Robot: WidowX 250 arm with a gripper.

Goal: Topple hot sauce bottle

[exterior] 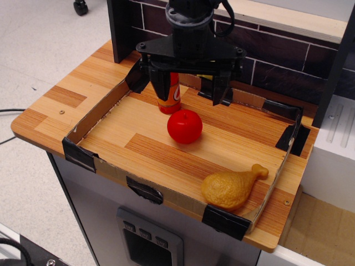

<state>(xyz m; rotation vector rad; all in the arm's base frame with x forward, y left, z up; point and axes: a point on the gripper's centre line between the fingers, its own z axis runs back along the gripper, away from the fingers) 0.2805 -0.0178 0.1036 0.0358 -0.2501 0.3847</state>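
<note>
Wooden boards make up the table top, and a low cardboard wall held with black tape runs around the middle part like a little pen. Behind it stands a dark brick wall. Grey floor shows on the left.

At the back of the pen stands the hot sauce bottle. It is red with an orange band and a white mark. It stands straight up on the wood. Its top is hidden behind the robot's hand, so the cap cannot be seen.

The black gripper hangs in front of the bottle, above the apple. Its two fingers are spread wide apart. The left-hand finger in the picture sits in front of the bottle's upper part and covers some of it. The other finger is off to the right, well clear of the bottle. You cannot tell if the near finger is touching the bottle or is only in front of it.

A round red apple sits just in front of the bottle, near it. A yellow toy chicken leg lies in the front right corner, far from the bottle.
</note>
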